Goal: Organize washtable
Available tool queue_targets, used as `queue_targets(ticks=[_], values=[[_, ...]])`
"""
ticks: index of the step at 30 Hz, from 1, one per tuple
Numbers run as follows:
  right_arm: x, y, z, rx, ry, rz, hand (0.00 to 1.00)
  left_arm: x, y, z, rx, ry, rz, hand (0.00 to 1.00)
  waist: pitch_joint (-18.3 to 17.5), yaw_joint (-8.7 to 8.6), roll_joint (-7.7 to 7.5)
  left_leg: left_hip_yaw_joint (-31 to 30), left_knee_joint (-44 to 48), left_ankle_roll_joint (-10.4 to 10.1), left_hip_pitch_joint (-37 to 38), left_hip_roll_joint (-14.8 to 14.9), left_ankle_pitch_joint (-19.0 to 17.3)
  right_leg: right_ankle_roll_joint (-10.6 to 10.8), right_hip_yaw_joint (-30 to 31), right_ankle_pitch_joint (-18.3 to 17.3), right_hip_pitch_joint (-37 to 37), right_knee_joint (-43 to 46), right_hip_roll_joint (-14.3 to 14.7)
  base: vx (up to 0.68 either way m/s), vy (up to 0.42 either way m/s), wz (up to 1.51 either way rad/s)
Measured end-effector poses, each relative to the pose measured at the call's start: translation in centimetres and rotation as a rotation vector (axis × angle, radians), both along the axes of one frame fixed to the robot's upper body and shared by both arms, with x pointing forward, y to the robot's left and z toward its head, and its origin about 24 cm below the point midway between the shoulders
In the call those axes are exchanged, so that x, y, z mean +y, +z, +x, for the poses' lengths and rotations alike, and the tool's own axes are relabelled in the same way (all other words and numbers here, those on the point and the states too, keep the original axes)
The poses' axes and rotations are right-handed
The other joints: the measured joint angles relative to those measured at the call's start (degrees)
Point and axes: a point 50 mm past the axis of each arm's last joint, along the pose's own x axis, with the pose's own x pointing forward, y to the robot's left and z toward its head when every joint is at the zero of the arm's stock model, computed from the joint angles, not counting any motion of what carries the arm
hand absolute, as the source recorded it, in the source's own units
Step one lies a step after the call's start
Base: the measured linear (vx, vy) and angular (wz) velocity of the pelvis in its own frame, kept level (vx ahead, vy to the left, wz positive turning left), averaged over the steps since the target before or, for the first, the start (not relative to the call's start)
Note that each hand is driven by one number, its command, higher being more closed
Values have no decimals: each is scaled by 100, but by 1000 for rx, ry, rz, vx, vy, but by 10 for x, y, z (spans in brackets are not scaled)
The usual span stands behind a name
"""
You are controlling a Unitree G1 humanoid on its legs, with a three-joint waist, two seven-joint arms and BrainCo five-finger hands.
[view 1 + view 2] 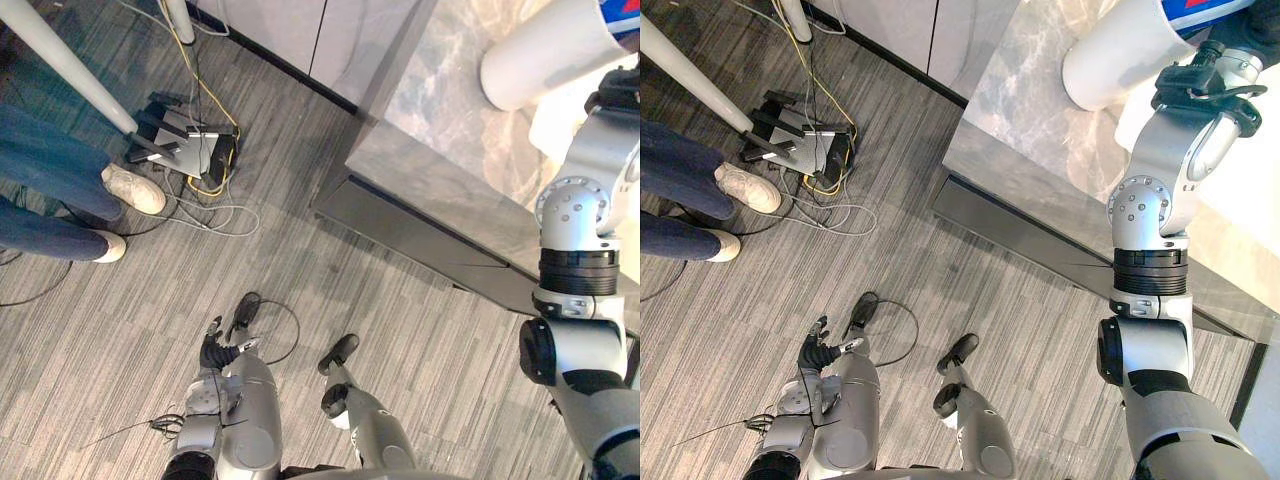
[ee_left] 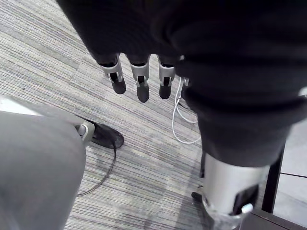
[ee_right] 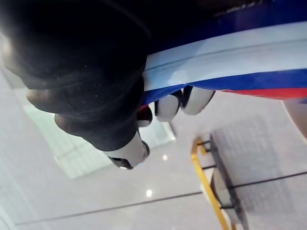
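Observation:
The washtable is a grey marbled counter at the upper right, with a tall white round container on it. My right arm reaches up over the counter. My right hand is by the top of the container, with its fingers curled against a blue, white and red striped package, whose edge shows at the top corner. The rest of the package is hidden. My left hand hangs low over the carpet, away from the counter, with its fingers straight and nothing in it.
A person's legs in jeans and white shoes stand at the left. A black device with yellow and grey cables lies on the carpet near a white pole. The counter's dark front edge runs diagonally.

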Motion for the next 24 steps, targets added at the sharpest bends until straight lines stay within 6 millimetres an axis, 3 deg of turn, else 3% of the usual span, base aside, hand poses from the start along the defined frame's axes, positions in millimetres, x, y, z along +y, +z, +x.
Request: queue_targets(ticks=[7, 24], values=[[3, 11, -3, -36, 10, -2, 0, 0, 0, 0, 1, 0, 0, 0, 2, -5, 3, 0, 24, 0, 0, 0, 0, 0, 7, 0, 0, 28, -4, 0, 0, 0], [3, 11, -3, -37, 11, -2, 0, 1, -1, 0, 2, 9, -15, 0, 1, -11, 3, 25, 40, 0, 2, 0, 0, -2, 31, 2, -16, 49, -14, 0, 0, 0]])
